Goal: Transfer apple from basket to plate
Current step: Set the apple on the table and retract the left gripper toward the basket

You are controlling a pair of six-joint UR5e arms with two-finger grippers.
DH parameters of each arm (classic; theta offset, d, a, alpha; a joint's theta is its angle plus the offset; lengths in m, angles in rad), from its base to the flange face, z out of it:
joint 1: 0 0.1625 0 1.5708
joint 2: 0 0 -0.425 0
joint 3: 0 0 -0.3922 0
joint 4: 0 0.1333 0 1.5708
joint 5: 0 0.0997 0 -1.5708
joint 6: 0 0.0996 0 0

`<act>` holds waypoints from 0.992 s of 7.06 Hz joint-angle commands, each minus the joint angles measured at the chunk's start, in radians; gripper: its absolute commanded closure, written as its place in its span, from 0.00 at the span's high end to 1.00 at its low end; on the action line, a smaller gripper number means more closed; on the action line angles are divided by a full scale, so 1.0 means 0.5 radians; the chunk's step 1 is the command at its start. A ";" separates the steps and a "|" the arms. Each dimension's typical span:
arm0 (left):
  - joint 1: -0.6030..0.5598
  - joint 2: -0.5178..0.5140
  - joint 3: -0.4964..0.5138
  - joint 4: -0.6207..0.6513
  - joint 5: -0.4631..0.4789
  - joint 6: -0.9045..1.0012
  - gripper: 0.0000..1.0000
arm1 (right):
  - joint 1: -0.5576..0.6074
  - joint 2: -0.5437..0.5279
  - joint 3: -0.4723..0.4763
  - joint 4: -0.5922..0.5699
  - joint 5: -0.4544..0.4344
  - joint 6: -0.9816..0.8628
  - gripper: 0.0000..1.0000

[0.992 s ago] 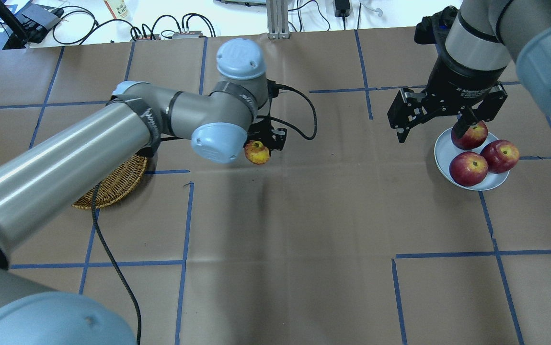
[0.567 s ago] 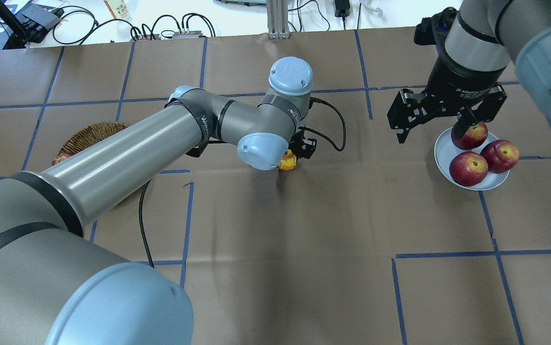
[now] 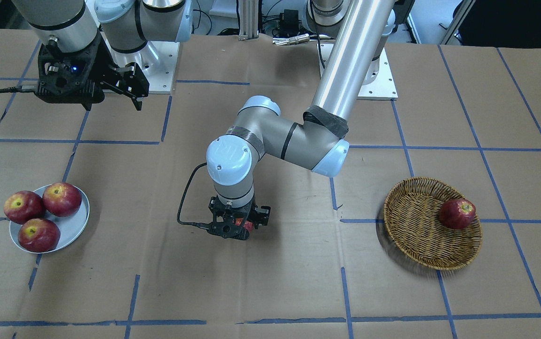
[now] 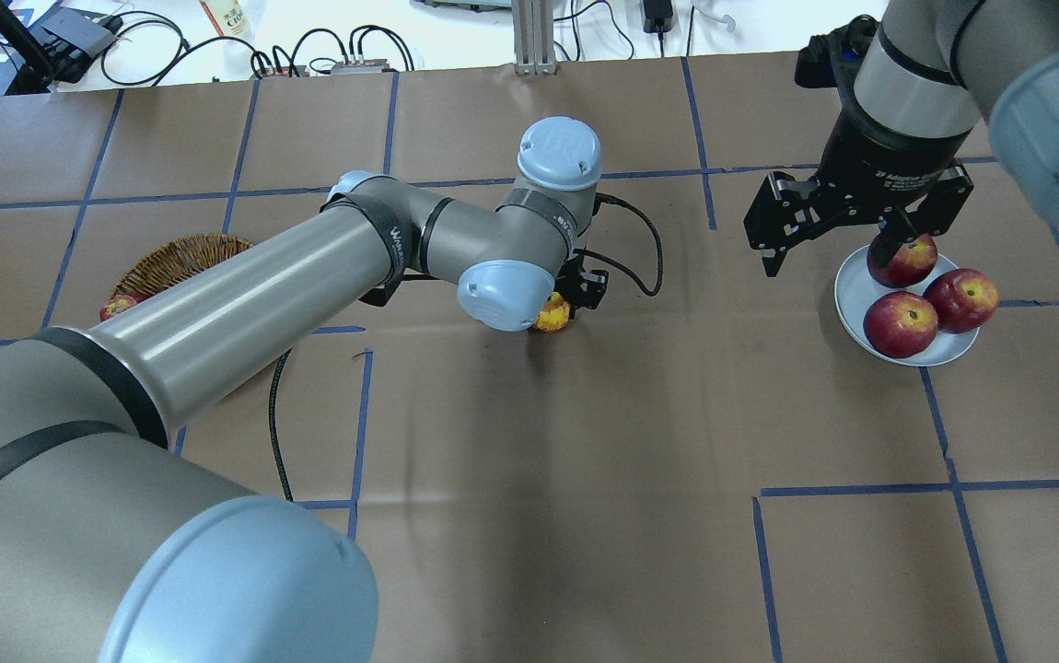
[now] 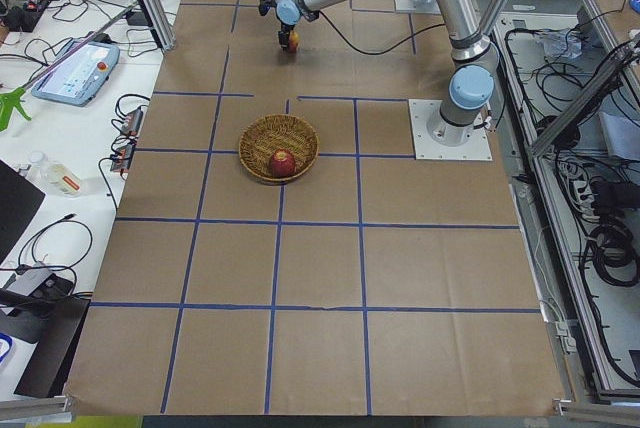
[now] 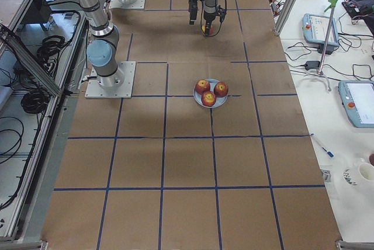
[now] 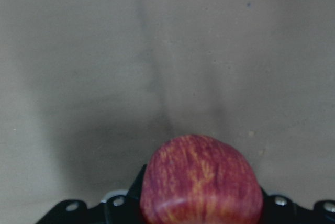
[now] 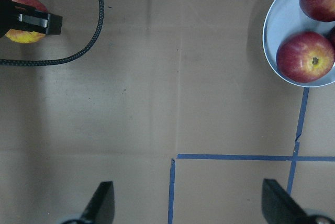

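Brown paper covering (image 3: 270,282) with blue tape grid across the table. Counted five apples, one basket, one plate, two grippers. One small streaky pink-red apple with yellow blush (image 7: 201,179), between the half-open fingers of the left gripper (image 3: 235,225), low over the paper near table centre, well apart from both basket and plate; cannot tell whether touching the paper. One uniformly deep red apple (image 3: 457,213) lying inside the round tan woven wicker basket (image 3: 411,235), against its side nearer the table's left end. Three glossy dark red, yellow-topped apples (image 3: 38,234) bunched together on the round pale blue-grey plate (image 3: 72,225), filling most of it. Right gripper (image 4: 829,244) held above the table just beside the plate, jaws spread wide, gripping nothing. In the overhead view, one right finger overlapping the farthest plate apple. Black cable (image 3: 183,197) looping from the left wrist over the paper beside the streaky apple. Left forearm blocking most of the basket in the overhead view; left wrist joint hiding most of its gripper there.
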 commanded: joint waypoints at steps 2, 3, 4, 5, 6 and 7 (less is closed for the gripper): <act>0.008 0.126 0.023 -0.041 -0.001 -0.001 0.99 | 0.000 -0.001 -0.002 0.000 0.000 -0.001 1.00; 0.027 0.257 0.020 -0.111 0.002 -0.001 0.99 | 0.000 -0.001 -0.005 0.000 0.000 0.002 1.00; 0.094 0.401 0.068 -0.346 -0.007 0.002 0.99 | 0.000 0.002 -0.005 0.000 0.000 0.002 1.00; 0.176 0.564 0.072 -0.515 -0.007 0.075 0.99 | 0.000 0.002 -0.002 0.000 0.000 0.002 1.00; 0.277 0.754 0.072 -0.702 -0.004 0.231 0.99 | 0.000 -0.001 -0.005 0.000 0.003 0.005 1.00; 0.388 0.920 0.069 -0.871 -0.007 0.320 0.99 | 0.000 0.002 -0.011 -0.009 0.003 0.005 1.00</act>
